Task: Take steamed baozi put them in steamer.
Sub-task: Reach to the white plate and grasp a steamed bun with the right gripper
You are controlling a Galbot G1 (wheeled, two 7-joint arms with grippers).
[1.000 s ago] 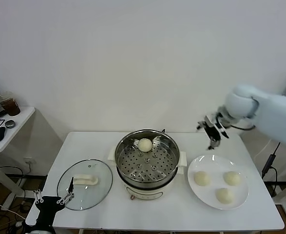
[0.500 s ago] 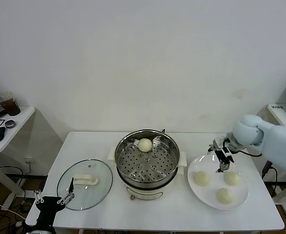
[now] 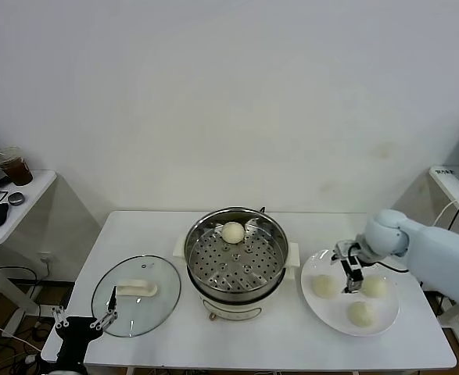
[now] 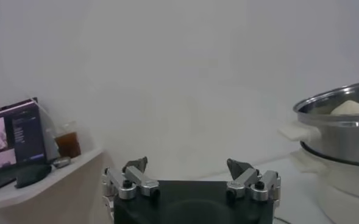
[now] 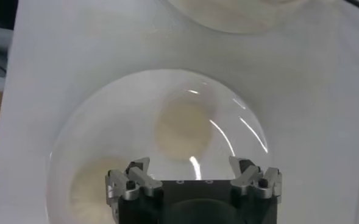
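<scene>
The steamer [image 3: 235,266] stands mid-table, a steel pot with a perforated tray, and one baozi [image 3: 233,232] lies at its back. Three more baozi [image 3: 323,286] [image 3: 374,287] [image 3: 360,313] sit on the white plate [image 3: 335,314] to its right. My right gripper [image 3: 351,269] hangs open and low over the plate, between the two rear buns. In the right wrist view a bun [image 5: 184,129] lies just ahead of the open gripper [image 5: 190,167], with another bun [image 5: 88,182] beside one finger. My left gripper [image 3: 84,322] stays parked and open off the table's front left corner.
A round glass lid [image 3: 135,295] with a white handle lies on the table's left part, close to the left gripper. A small side table [image 3: 14,205] at far left carries a cup of dark drink [image 3: 14,166]. The steamer's wall [image 4: 344,131] shows in the left wrist view.
My right gripper has come down from the table's back right to just over the plate, between the buns. The left arm has not moved.
</scene>
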